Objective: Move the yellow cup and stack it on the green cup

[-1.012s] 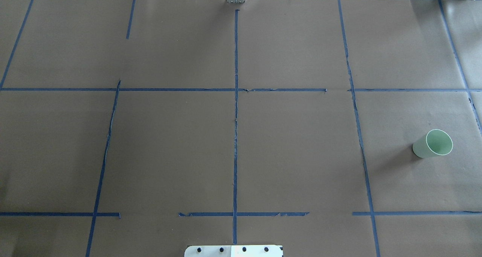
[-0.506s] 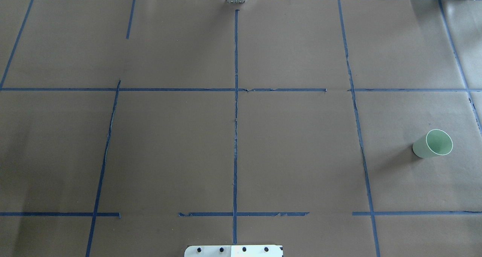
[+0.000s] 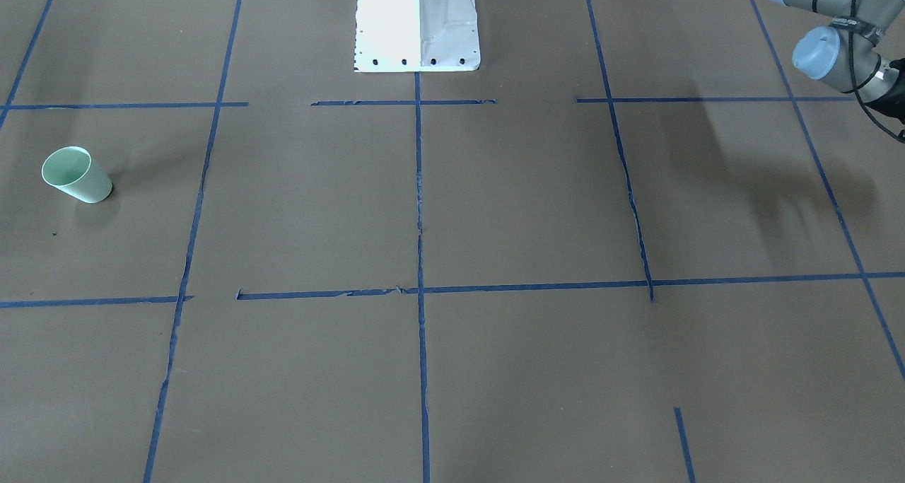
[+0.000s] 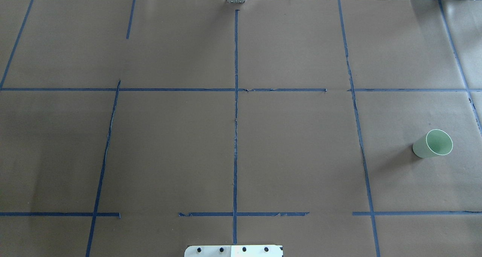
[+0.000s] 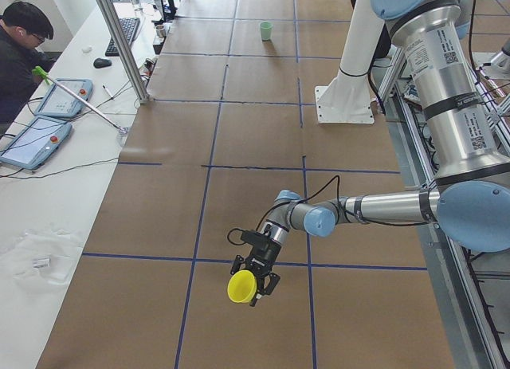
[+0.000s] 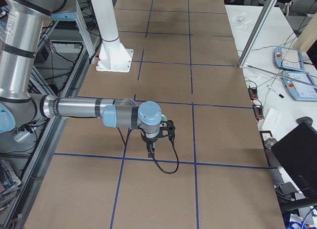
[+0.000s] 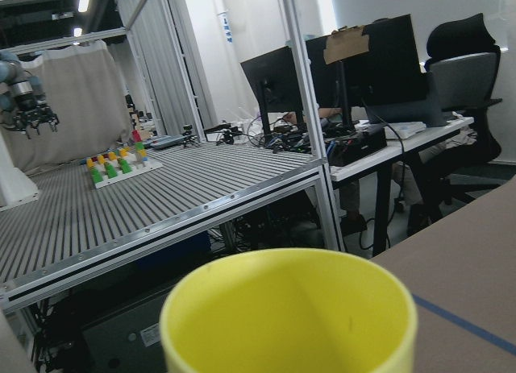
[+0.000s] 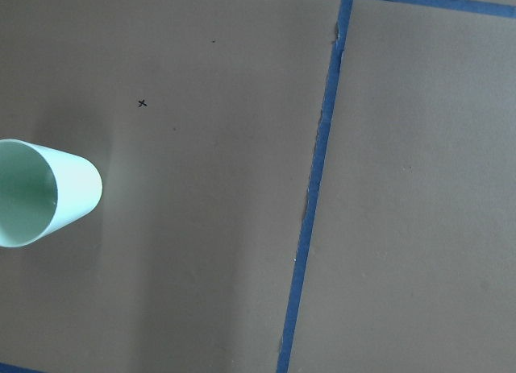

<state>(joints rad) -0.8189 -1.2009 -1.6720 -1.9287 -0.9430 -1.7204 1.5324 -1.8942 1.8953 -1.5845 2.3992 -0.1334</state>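
Note:
The yellow cup (image 5: 241,287) hangs off the table at my left gripper (image 5: 255,283), tilted on its side near the table's left end. Its rim fills the bottom of the left wrist view (image 7: 290,308). That view shows no fingers, but this gripper is shut on the cup. The green cup (image 4: 433,144) stands upright and alone at the right side of the table (image 3: 76,175) (image 8: 40,192). My right gripper (image 6: 150,151) points down above the paper. It shows only in the exterior right view, and it is open.
Brown paper with blue tape lines (image 4: 235,117) covers the table. The white robot base plate (image 3: 417,23) sits at the middle of the near edge. A person (image 5: 20,50) sits at a side desk with tablets, beside a metal post (image 5: 123,42).

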